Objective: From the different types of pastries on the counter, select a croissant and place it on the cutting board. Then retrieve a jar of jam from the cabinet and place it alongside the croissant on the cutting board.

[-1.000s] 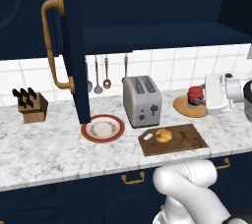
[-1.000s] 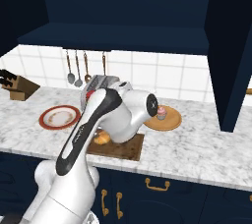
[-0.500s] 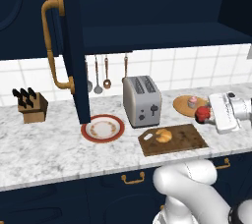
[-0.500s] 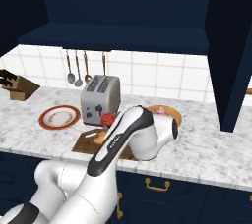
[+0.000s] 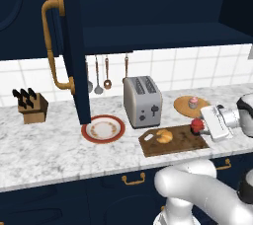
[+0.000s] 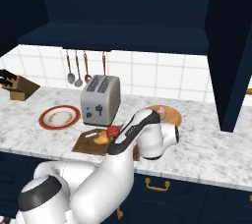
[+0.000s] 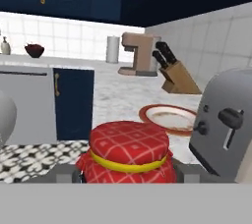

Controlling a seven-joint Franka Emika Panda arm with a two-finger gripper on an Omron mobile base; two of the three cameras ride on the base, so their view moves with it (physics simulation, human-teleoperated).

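The golden-brown croissant lies near the middle of the dark-brown cutting board on the marbled counter. My gripper is shut on the jar of jam. The jar is red, with a checked cloth top and a yellow band. It hangs low over the board's right end, right of the croissant; whether it touches the board I cannot tell. The navy cabinet door stands open, showing its brass handle.
The pink-frosted cupcake sits on a round light-wood plate behind the board. A toaster, a red-rimmed plate and a knife block stand further left.
The arm has carried the jar down from beside the round wood plate to the right end of the cutting board. The croissant and the other things have stayed put.
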